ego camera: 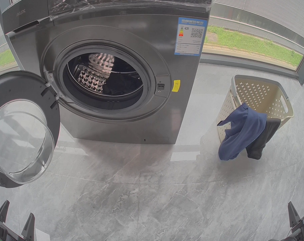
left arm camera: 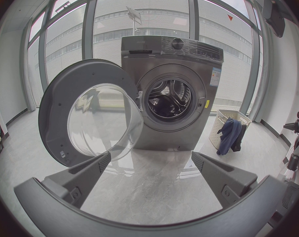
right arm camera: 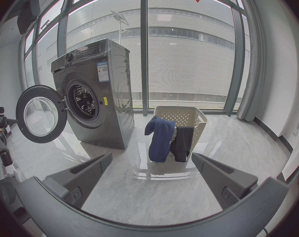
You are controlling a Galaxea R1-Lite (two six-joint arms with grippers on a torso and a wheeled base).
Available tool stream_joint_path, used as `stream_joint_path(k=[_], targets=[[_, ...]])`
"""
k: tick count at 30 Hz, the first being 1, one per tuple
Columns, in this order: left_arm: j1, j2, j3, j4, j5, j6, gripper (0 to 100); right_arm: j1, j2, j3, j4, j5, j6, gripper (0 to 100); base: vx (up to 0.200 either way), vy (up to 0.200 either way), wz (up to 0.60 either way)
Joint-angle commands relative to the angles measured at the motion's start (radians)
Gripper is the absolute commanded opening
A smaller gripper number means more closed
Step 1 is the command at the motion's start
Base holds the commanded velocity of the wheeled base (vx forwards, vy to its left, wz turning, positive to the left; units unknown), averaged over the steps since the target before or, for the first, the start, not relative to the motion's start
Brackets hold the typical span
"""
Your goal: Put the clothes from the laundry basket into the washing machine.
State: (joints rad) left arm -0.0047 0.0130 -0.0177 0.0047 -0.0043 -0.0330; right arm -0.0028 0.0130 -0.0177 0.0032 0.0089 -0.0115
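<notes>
Both pincers point(ego camera: 18, 215) point(ego camera: 300, 201) low, spread, empty

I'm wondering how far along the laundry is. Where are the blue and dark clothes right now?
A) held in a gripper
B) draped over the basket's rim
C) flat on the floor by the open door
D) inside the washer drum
B: the blue garment and the dark garment hang over the front rim of the laundry basket, and the left gripper and right gripper are open and empty.
</notes>
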Motion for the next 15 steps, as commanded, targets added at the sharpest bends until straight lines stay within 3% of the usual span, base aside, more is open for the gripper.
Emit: stream_joint_path(k=[1,7,15], targets=[[0.0,-0.01,0.018,0.001,0.0,-0.001,100,0.0,-0.013,0.018,0.0,0.0,-0.001,100,0.0,-0.2,0.0],[0.0,-0.01,0.016,0.0,0.0,0.001,100,0.0,-0.013,0.018,0.0,0.0,-0.001,100,0.0,-0.2,0.0],[0.0,-0.01,0.016,0.001,0.0,0.002,100,0.0,-0.013,0.018,0.0,0.0,-0.001,100,0.0,0.0,0.0]])
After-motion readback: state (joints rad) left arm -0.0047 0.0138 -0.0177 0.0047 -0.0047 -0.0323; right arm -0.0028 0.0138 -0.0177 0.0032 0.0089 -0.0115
